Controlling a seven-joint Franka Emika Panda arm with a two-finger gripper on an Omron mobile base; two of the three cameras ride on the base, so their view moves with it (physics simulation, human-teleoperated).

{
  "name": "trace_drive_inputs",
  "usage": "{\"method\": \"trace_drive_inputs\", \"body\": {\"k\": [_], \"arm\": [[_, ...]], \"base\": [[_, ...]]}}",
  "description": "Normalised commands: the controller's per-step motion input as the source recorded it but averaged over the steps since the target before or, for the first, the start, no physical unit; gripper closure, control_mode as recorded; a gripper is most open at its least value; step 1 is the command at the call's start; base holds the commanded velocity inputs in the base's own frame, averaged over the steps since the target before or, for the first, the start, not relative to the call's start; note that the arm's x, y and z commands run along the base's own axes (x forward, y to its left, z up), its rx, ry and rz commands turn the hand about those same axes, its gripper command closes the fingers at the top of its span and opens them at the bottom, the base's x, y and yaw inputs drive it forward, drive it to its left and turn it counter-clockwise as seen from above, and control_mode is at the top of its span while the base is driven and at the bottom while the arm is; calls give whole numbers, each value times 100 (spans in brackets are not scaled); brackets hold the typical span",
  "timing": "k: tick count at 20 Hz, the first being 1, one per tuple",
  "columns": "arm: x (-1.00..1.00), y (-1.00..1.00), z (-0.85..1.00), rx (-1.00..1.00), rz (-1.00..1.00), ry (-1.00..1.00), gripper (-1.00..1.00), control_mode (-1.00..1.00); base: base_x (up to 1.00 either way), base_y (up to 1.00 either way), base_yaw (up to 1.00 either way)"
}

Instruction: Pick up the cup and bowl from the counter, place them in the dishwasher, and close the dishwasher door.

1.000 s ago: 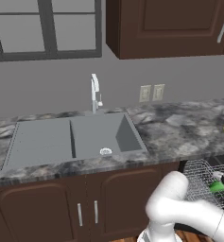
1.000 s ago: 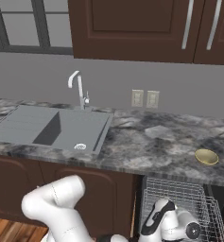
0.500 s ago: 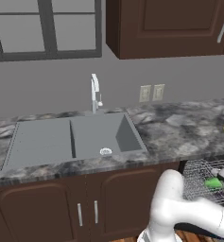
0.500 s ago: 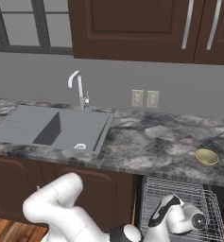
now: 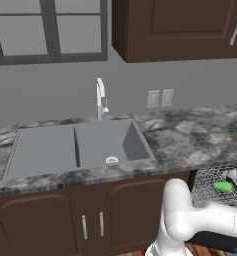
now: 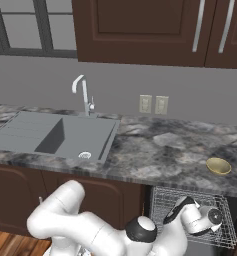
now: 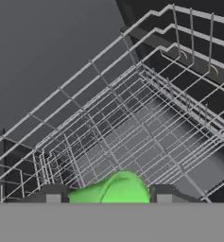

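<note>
Moved forward over the dishwasher rack point(image 7: 146, 118) since a second ago, the end effector point(image 7: 108, 196) is gripping the cup point(image 7: 116, 189) just above the wire mesh, the bowl point(image 6: 218, 166) is waiting on the surface point(image 6: 160, 150), and release appears due next.

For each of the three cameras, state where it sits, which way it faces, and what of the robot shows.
Left base view: behind-left, facing the counter; arm at lower right, cup over the rack.
Right base view: behind-right, same counter; arm lower left, bowl on counter.
Hand view: on the hand, looking into the dishwasher; cup in the gripper.
Both base views share the sink.
</note>
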Motion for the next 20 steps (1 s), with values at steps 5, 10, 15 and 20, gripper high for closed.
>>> {"method": "trace_drive_inputs", "body": {"k": [5,10,15,20], "arm": [[-26,-10,-95,-12,1,0,-100,-100],[-66,0,-100,-17,8,0,-100,-100],[-42,0,-42,-7,5,-2,-100,-100],[-4,-9,48,1,0,-3,-100,-100]], "base": [[0,0,0],[0,0,0],[0,0,0],[0,0,0]]}}
